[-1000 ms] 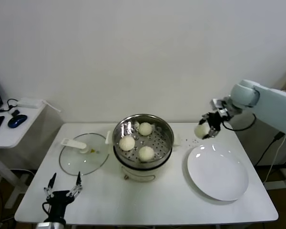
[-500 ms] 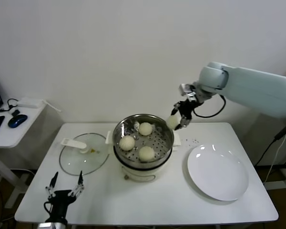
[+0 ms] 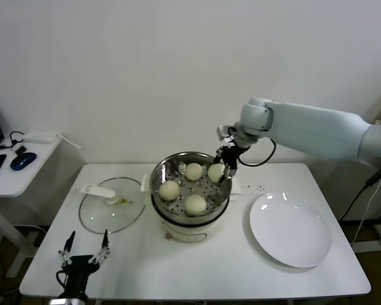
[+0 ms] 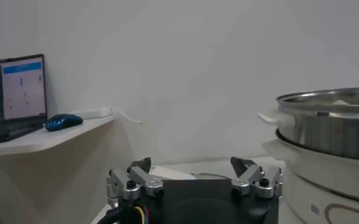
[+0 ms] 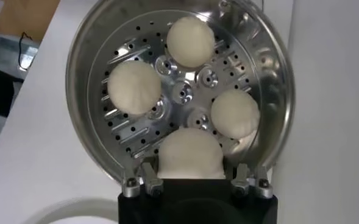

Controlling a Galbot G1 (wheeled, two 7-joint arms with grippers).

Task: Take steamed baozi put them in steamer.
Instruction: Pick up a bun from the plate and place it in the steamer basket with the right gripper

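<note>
Right gripper (image 3: 223,166) moved from plate (image 3: 291,229) side over steamer (image 3: 190,184) | fingers clamp fourth baozi (image 5: 190,153) between them

Even bright indoor light; soft shadows; glare on steamer (image 3: 190,166) rim; left wrist view slightly soft.

No legible text, label, brand, number or sign is present in any view. The black-framed monitor screen (image 4: 14,88) at the upper left of the left wrist view displays a blue header bar above rows of small marks; these marks are too small to read. The cream-white electric cooker base (image 4: 325,182) at the lower right of the same view carries a thin curved brown line, which is not readable as a character.
</note>
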